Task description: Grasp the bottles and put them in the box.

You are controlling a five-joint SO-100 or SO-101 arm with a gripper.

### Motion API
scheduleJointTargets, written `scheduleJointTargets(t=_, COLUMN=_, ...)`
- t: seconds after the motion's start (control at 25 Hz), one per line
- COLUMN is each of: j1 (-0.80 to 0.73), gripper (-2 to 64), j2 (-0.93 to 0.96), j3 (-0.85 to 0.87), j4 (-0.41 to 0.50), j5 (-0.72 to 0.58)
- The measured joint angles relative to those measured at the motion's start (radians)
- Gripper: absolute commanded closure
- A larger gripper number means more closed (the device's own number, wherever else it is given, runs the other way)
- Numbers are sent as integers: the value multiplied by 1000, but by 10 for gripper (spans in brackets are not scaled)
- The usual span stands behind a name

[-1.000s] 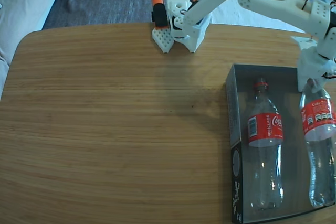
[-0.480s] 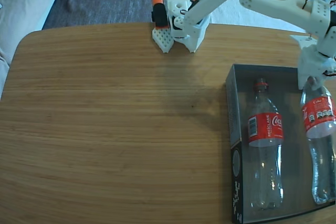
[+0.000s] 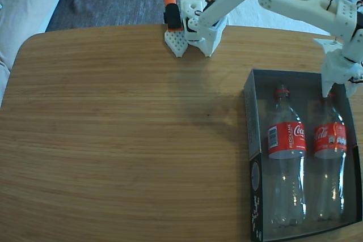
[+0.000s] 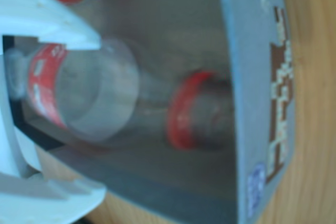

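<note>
Close in, wrist view: my gripper [image 4: 16, 114] is partly open, white fingers [image 4: 52, 27] top and bottom of frame w/ nothing between them but air. Just past them the second bottle [image 4: 100, 103] lies loose, red neck ring near the grey end wall of the box [image 4: 247, 77]. It's blurry here, so I can't say if the neck actually touches that wall.

Out to the fixed view: that's the change. Half a sec ago this bottle hung tilted at the box's right edge, neck pinched in the gripper. Now it's dropped flat, second bottle [image 3: 330, 157] lying parallel to and just beside the first bottle [image 3: 286, 160], both labels up, necks toward the arm. Both sit inside the box [image 3: 250, 140], filling it side by side.

Gripper [image 3: 339, 86] hangs over the far end of the box, just above the neck it let go of, jaws apart.

Rest of the table [image 3: 125, 140] is bare wood, no more bottles that I can see. I'd call the task basically done; only thing left is to lift clear w/o clipping the box wall or nudging the neck on the way up.
</note>
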Motion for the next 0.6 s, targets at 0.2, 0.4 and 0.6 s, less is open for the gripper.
scheduleJointTargets(t=0.2, j1=51, gripper=319, j2=0, j3=0, j4=0, j5=0)
scheduleJointTargets(t=0.4, j1=206, gripper=319, j2=3, j3=0, j4=57, j5=2)
scheduleJointTargets(t=0.6, j1=396, gripper=319, j2=72, j3=0, j4=124, j5=15)
